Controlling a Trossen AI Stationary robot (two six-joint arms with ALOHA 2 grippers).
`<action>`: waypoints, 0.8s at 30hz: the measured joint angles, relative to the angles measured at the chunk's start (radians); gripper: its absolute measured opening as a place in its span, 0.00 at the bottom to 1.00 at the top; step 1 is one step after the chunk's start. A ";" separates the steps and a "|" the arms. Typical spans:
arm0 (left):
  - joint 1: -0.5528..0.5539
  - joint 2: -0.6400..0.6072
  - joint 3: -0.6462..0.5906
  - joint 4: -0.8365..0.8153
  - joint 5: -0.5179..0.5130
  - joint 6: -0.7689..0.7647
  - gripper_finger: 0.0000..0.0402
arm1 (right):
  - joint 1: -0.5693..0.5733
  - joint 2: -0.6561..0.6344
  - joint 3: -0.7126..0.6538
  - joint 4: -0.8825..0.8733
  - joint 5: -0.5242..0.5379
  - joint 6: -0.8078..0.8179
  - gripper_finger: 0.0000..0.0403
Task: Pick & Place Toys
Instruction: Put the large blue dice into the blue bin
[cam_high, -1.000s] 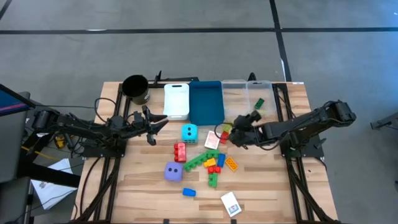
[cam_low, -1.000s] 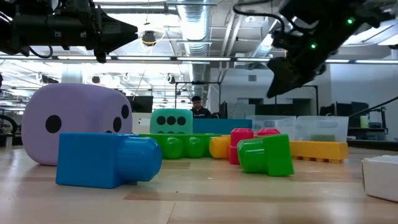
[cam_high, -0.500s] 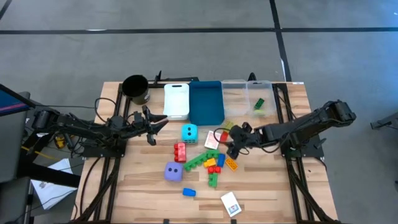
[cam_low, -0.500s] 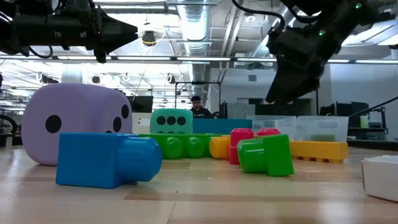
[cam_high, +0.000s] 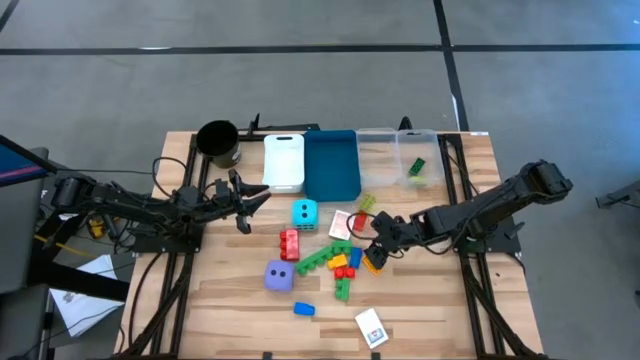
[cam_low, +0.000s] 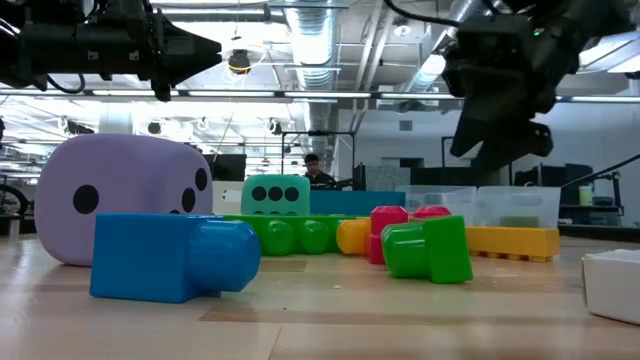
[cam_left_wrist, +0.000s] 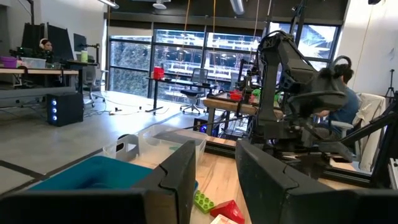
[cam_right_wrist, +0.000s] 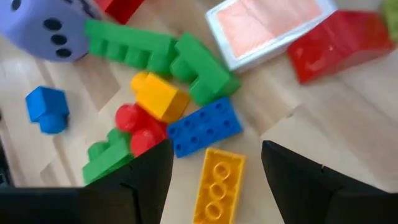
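The toys lie mid-table: a cyan die (cam_high: 305, 212), a purple die (cam_high: 279, 276), a red brick (cam_high: 290, 243), green bricks (cam_high: 322, 258), a blue brick (cam_high: 303, 309), a long orange brick (cam_high: 371, 263) and two cards (cam_high: 343, 224) (cam_high: 371, 327). My right gripper (cam_high: 374, 245) hangs open above the orange brick (cam_right_wrist: 217, 186), tipped down; its fingers stand on either side of the brick, well above it. My left gripper (cam_high: 262, 197) waits left of the cyan die, high over the table, open and holding nothing (cam_left_wrist: 217, 168).
A black cup (cam_high: 218, 143), a white bin (cam_high: 284, 161), a blue bin (cam_high: 331, 165) and a clear bin (cam_high: 388, 150) with a green brick (cam_high: 416, 167) inside line the far edge. A red wedge (cam_high: 362, 218) and a green brick (cam_high: 367, 203) lie by the card.
My right gripper has moved from beside the clear bin toward the table's near edge, over the brick pile. It has rolled about its own line and tipped downward. It has stayed open. No toy has moved.
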 joint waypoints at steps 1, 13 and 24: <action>0.000 0.000 0.000 0.000 0.000 0.000 0.27 | 0.010 0.000 0.000 0.000 0.005 0.006 0.59; -0.001 0.005 0.000 -0.195 0.000 -0.004 0.27 | 0.111 0.137 -0.002 0.257 0.492 -0.445 0.59; -0.001 0.121 -0.001 -0.389 -0.029 -0.056 0.06 | 0.017 0.279 0.000 0.441 0.504 -0.586 0.59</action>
